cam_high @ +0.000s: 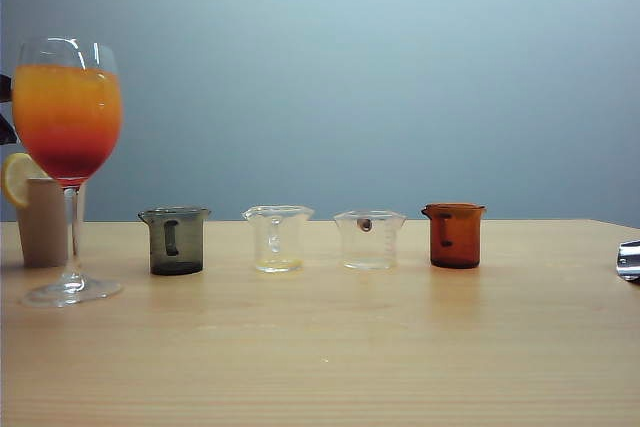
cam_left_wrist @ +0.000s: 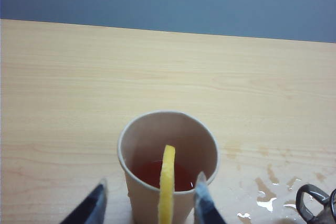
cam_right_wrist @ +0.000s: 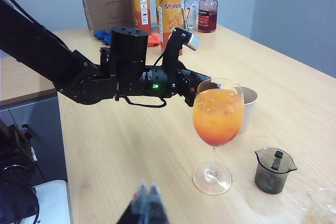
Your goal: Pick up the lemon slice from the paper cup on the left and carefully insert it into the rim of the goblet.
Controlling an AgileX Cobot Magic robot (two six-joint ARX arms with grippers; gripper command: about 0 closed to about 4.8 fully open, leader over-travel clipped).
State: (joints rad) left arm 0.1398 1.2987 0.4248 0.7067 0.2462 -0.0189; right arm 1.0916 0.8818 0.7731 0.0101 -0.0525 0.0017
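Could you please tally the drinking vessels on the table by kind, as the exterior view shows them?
Goblet: 1
Paper cup: 1
Small beakers: 4, namely dark grey, two clear, amber
Total: 6

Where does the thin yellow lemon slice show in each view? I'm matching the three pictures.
Exterior view: thin yellow lemon slice at far left, standing up out of the beige paper cup.
Left wrist view: edge-on on the cup's near rim, between the open left gripper's fingers.
Right wrist view: barely visible behind the goblet.
Shared landmark: the paper cup.
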